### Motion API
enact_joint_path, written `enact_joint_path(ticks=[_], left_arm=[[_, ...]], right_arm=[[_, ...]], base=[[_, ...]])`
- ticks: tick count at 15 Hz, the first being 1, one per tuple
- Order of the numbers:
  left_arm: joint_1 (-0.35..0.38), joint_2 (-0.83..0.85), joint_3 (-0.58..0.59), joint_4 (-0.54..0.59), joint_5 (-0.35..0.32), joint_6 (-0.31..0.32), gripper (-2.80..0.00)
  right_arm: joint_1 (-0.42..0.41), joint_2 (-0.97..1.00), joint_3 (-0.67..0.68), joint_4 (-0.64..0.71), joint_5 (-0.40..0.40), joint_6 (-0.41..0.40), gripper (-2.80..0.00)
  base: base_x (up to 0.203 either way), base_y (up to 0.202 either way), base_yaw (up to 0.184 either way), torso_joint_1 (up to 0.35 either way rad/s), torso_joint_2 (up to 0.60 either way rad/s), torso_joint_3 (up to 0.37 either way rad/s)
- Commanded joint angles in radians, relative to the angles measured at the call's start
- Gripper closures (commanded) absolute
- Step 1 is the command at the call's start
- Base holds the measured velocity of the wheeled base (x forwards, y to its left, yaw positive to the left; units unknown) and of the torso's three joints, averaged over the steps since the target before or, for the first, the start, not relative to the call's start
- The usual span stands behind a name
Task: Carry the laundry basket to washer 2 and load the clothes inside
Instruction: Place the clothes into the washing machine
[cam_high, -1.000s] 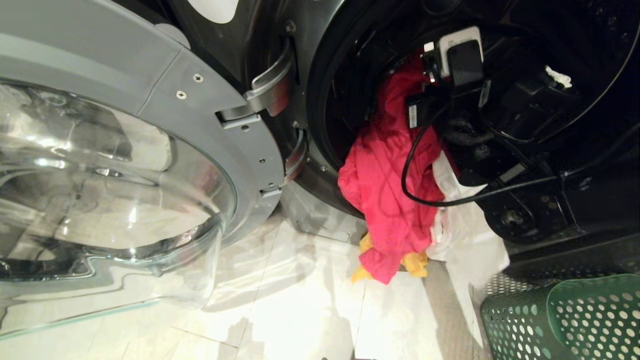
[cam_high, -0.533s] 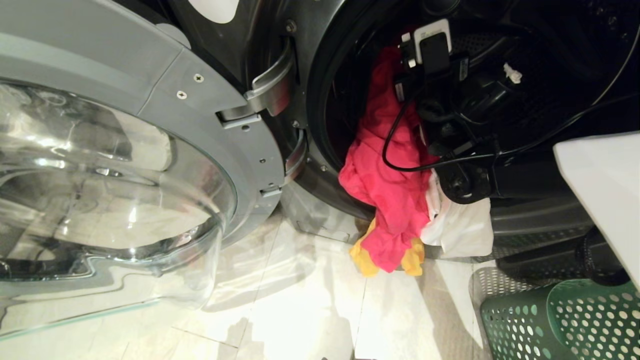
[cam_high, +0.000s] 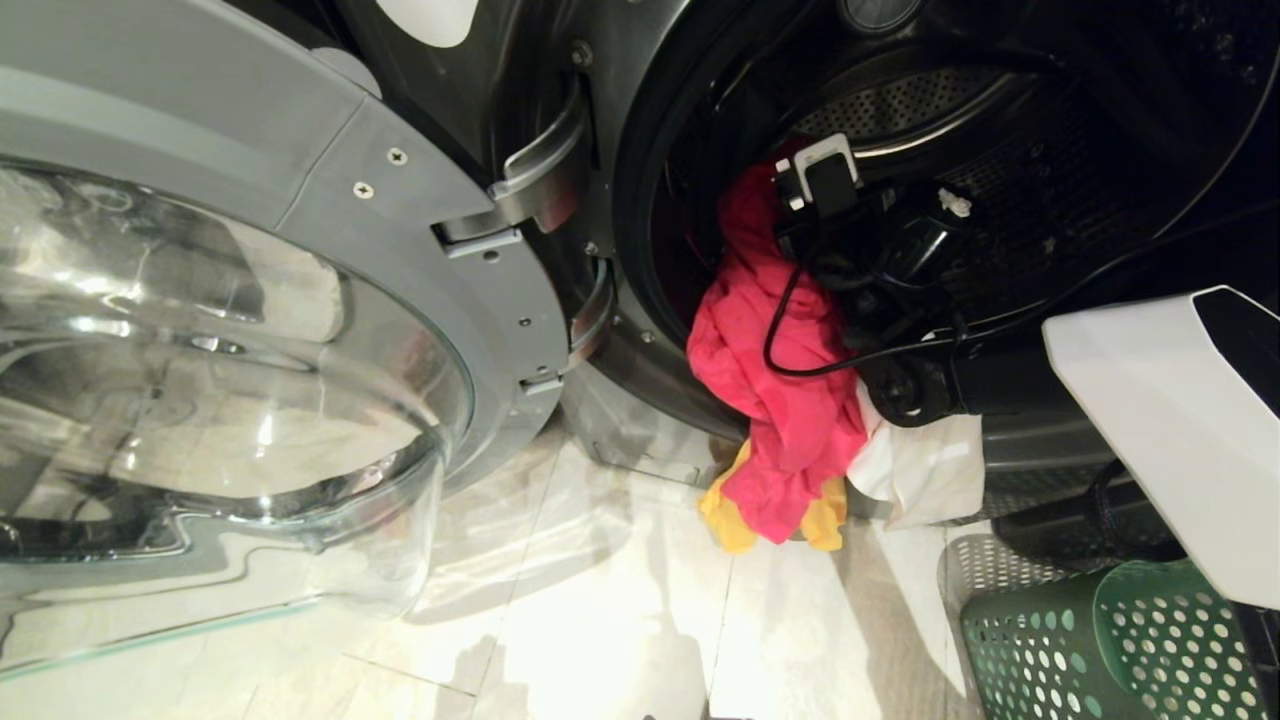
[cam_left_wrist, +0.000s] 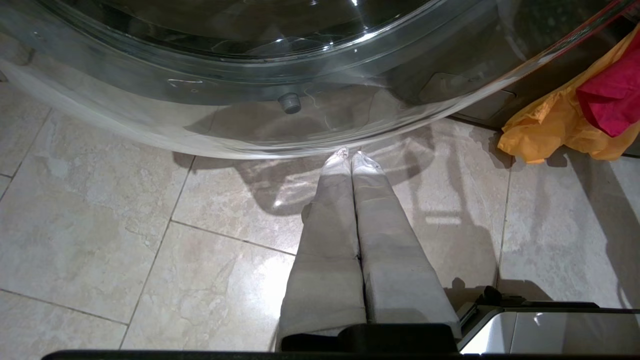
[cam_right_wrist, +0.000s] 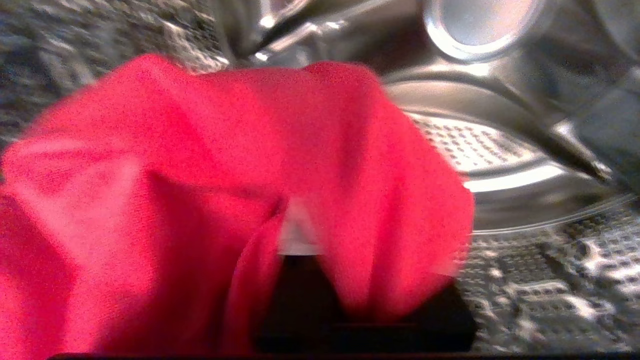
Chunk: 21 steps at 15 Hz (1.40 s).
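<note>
Right pincer (cam_high: 790, 185) is inside the washer (cam_high: 640, 150) mouth, pink garment (cam_high: 790, 400) draped over it; can't tell if it's clamped or letting go. Clothes trail from the pincer over the door lip toward the floor: long axis drum-to-floor, orange (cam_high: 730, 515) and white (cam_high: 930, 470) ends lowest. Left pincer (cam_left_wrist: 350, 156) together, idle above the floor. Basket (cam_high: 1090, 640) lower right.

I can't read any text, number or brand from here (the white label (cam_high: 428, 18) on the washer (cam_high: 640, 120) is cut off at the frame edge).
</note>
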Motion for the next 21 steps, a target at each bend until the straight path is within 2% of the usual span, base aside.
enact_joint_path(ticks=[1, 3, 6, 9, 12, 14, 18, 19, 21], left_arm=[[0.000, 0.001, 0.008, -0.001, 0.000, 0.000, 0.00], [0.000, 0.001, 0.008, -0.001, 0.000, 0.000, 0.00], [0.000, 0.001, 0.008, -0.001, 0.000, 0.000, 0.00], [0.000, 0.001, 0.008, -0.001, 0.000, 0.000, 0.00], [0.000, 0.001, 0.008, -0.001, 0.000, 0.000, 0.00], [0.000, 0.001, 0.008, -0.001, 0.000, 0.000, 0.00], [0.000, 0.001, 0.008, -0.001, 0.000, 0.000, 0.00], [0.000, 0.001, 0.008, -0.001, 0.000, 0.000, 0.00], [0.000, 0.001, 0.008, -0.001, 0.000, 0.000, 0.00]], right_arm=[[0.000, -0.027, 0.019, 0.003, 0.004, 0.004, -2.80], [0.000, -0.100, 0.058, 0.050, 0.005, 0.035, -2.80], [0.001, -0.259, 0.131, 0.164, 0.000, 0.149, -2.80], [0.017, -0.441, 0.368, 0.274, 0.003, 0.246, -2.80], [0.081, -0.626, 0.660, 0.410, 0.006, 0.392, -2.80], [0.124, -0.711, 0.821, 0.455, 0.005, 0.457, -2.80], [0.173, -0.796, 1.047, 0.483, -0.001, 0.582, -2.80], [0.176, -0.800, 1.087, 0.486, -0.003, 0.624, -2.80], [0.176, -0.785, 1.137, 0.492, -0.023, 0.656, -2.80]], base=[[0.000, 0.000, 0.000, 0.000, 0.00, 0.000], [0.000, 0.000, 0.000, 0.000, 0.00, 0.000], [0.000, 0.000, 0.000, 0.000, 0.00, 0.000], [0.000, 0.000, 0.000, 0.000, 0.00, 0.000], [0.000, 0.000, 0.000, 0.000, 0.00, 0.000], [0.000, 0.000, 0.000, 0.000, 0.00, 0.000], [0.000, 0.000, 0.000, 0.000, 0.00, 0.000], [0.000, 0.000, 0.000, 0.000, 0.00, 0.000], [0.000, 0.000, 0.000, 0.000, 0.00, 0.000]])
